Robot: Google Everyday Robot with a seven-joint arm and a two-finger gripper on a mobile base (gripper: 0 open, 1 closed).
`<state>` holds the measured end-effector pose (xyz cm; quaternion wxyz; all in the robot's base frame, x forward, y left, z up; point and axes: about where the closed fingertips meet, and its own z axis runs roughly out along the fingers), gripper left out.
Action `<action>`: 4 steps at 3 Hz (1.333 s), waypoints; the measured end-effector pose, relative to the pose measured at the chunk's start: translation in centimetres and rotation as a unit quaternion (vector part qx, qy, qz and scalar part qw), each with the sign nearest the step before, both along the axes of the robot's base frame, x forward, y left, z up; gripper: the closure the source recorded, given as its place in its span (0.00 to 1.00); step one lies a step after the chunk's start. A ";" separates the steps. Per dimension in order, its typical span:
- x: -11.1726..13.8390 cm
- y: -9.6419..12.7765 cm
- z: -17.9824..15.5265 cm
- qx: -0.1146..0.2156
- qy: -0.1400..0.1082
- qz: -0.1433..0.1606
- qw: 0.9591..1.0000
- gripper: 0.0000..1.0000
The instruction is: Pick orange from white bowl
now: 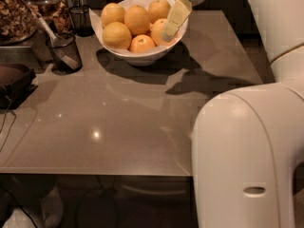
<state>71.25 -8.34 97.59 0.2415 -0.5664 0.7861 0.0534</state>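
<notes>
The white bowl (142,56) stands at the back middle of the grey table (118,118). It holds several pale yellow-orange oranges, among them one at the front left (116,34), one in the middle (137,19) and one at the right (156,28). A smaller, deeper-orange fruit (141,43) lies at the bowl's front. My gripper (171,30) reaches down from the top, inside the bowl's right rim. It hovers above the right orange and partly covers it.
Two dark mesh cups (64,51) (80,18) stand left of the bowl, with snack jars (14,13) behind them. A dark object (14,80) lies at the table's left edge. My white body (247,151) fills the right foreground.
</notes>
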 end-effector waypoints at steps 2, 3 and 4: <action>2.6 2.2 -1.6 -0.002 0.002 0.010 1.000 0.08; 3.2 2.3 -2.2 0.003 0.004 0.007 1.000 0.13; 3.5 2.3 -2.6 0.005 0.006 0.005 1.000 0.20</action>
